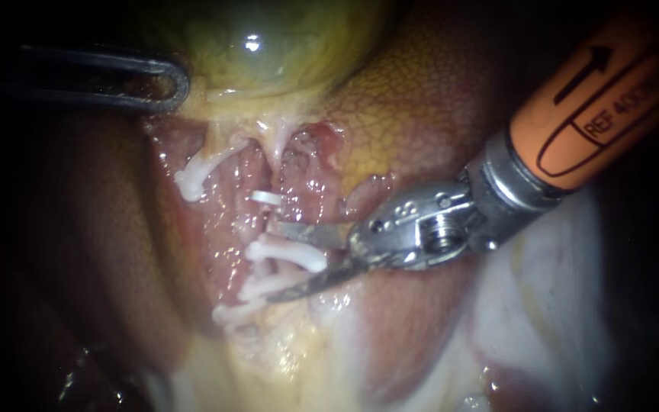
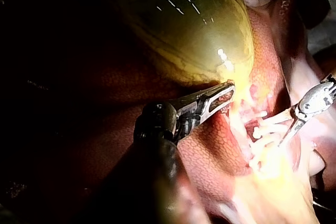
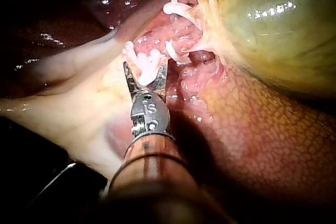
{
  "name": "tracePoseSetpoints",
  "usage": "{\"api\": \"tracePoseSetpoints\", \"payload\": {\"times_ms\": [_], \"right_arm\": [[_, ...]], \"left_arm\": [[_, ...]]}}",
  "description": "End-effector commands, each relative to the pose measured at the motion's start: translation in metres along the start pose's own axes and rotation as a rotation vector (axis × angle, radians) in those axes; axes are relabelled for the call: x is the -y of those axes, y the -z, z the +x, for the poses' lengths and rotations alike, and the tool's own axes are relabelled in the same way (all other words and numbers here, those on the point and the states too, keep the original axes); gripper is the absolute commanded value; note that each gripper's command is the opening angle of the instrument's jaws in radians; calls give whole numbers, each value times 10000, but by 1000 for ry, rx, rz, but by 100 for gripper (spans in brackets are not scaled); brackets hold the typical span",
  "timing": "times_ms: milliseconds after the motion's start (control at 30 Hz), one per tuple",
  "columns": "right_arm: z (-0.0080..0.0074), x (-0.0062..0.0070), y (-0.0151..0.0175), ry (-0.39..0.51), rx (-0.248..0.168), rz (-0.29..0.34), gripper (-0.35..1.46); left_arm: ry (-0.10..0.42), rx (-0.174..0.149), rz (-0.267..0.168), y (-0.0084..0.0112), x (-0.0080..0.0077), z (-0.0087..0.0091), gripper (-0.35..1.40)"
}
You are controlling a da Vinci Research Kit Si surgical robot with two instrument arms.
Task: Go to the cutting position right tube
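- The bed is liver (image 1: 436,91), mottled brown and yellow, with pale wet tissue closer to the camera.
- Nearest to me is the right instrument (image 1: 274,261). Its orange shaft enters from the upper right and ends in two thin blades.
- The blades stand open with a clear gap and grip nothing. They point across the field at the clipped strand.
- Between the blades lies the middle clip (image 1: 287,254), a white bar, and the right wrist view shows the same. The lower blade runs beside the lower clips (image 1: 265,288).
- The right tube (image 1: 270,217) runs lengthwise from the gallbladder toward the camera, so the blades cross it roughly square.
- Its bare stretch lies between the middle clip and the top clip (image 1: 266,197), and the upper blade's tip is just at that stretch.
- My reading is that the cutting spot lies a little toward the gallbladder from where the blades now straddle. They should shift that way until they hold only bare tube and no clip.
- Farthest off, the green gallbladder (image 1: 268,46) fills the top.
- The left instrument (image 1: 177,82) lies at its neck, well apart from the tube, so this move belongs to the right one.
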Motion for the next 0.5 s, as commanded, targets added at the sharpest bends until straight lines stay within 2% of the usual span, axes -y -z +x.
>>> {"api": "tracePoseSetpoints", "payload": {"times_ms": [33, 300, 500], "right_arm": [[0, 0, 3, 1, 0, 0, 113], [-2, -2, 25, -35, -1, 12, 115], [-8, -8, 31, -157, -3, 21, 115]], "left_arm": [[0, 0, 0, 0, 0, 0, -35], [0, 0, 0, 0, 0, 0, -35], [0, 0, 0, 0, 0, 0, -35]]}}
